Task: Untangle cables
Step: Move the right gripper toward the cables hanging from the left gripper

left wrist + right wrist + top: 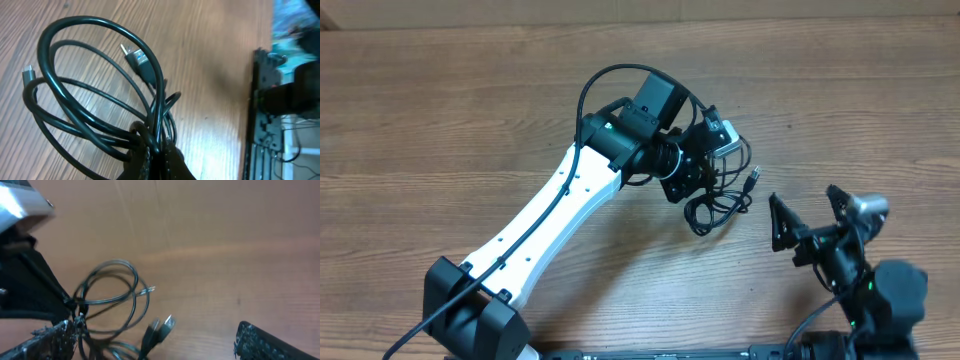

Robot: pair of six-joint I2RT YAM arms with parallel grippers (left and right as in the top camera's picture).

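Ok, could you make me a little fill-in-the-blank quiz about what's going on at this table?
1. The cables are ___ in colour.
2. The left gripper is shut on them, while the right gripper holds nothing and is ___.
3. The table has a surface of ___.

Missing words: black; open; wood.

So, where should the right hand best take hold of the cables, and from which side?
Probably the free plug end, from the right: it sticks out of the cables toward the right hand, while the left hand pinches the loops' crossing.
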